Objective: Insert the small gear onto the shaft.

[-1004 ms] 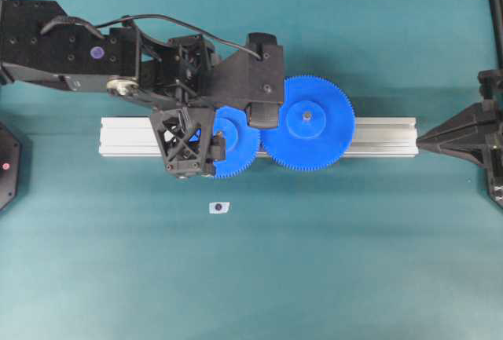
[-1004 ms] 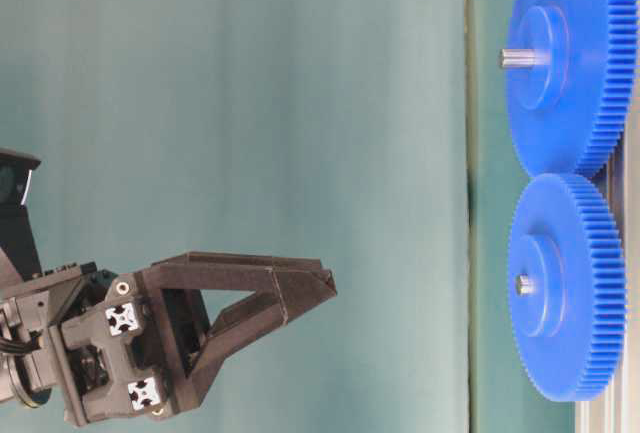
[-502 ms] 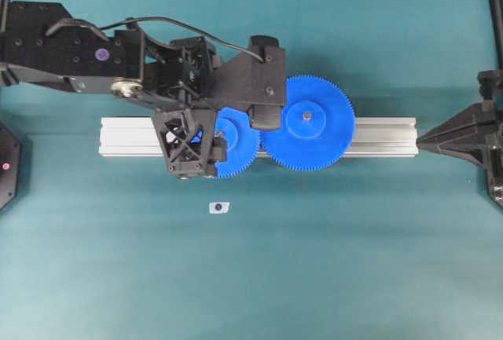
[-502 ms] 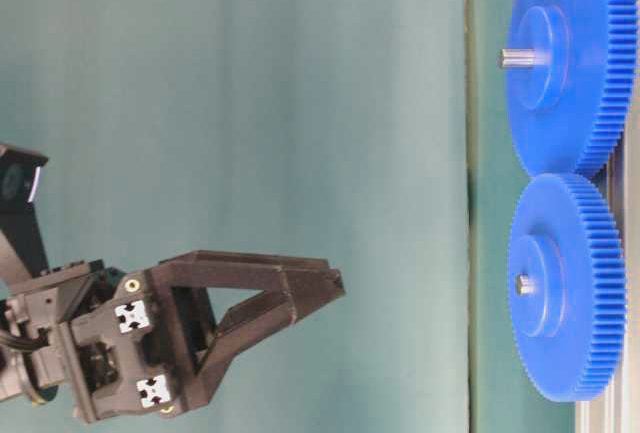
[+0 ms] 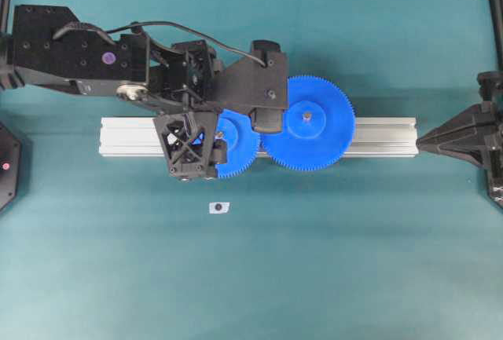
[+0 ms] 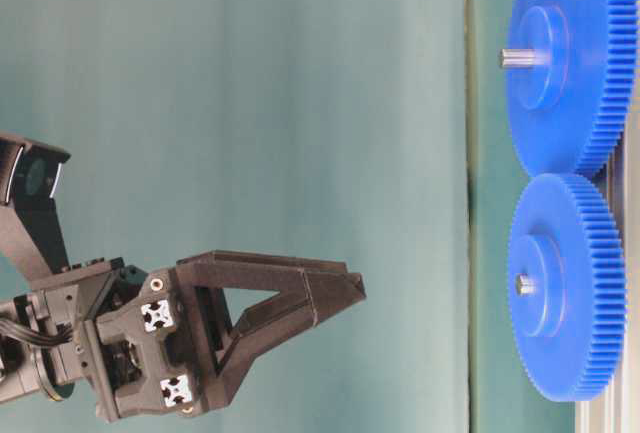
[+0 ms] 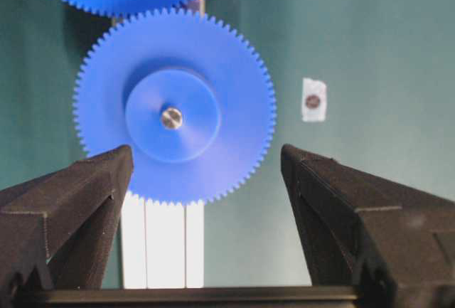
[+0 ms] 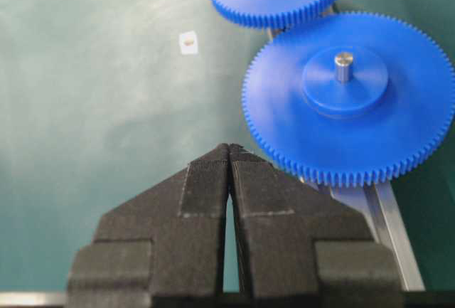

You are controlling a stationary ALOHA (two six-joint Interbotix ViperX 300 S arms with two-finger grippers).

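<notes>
Since a second ago the left arm (image 5: pixel 86 53) has shifted a little: in the overhead view it sits slightly further right and down, and in the table-level view its gripper has crept nearer the gears while the gears and rail have stayed put.

At the left edge of the teal table (image 5: pixel 251 277), the left arm reaches in over the left half of the aluminium rail (image 5: pixel 377 137). The left gripper (image 7: pixel 206 162) hangs above the small gear (image 7: pixel 174 105), its jaws standing wide apart with nothing between them; its fingers (image 7: pixel 71 194) frame the gear from either side in the wrist view without touching it.

The small gear sits flat on the left part of the rail with the shaft (image 7: pixel 171 118) showing as a silvery tip in the centre of its hub, so the gear is already on the shaft. Its teeth meet those of the large gear (image 5: pixel 307 123), which sits just right of it near the rail's middle, a grey pin (image 8: pixel 343 65) standing up from its hub.

Below the rail, toward the near edge, a small white tag (image 5: pixel 218 207) with a dark dot lies alone on the table.

At the right edge, the right gripper (image 8: pixel 229 153) points toward the rail's right end, well apart from the gears, its jaws pressed together and holding nothing.
</notes>
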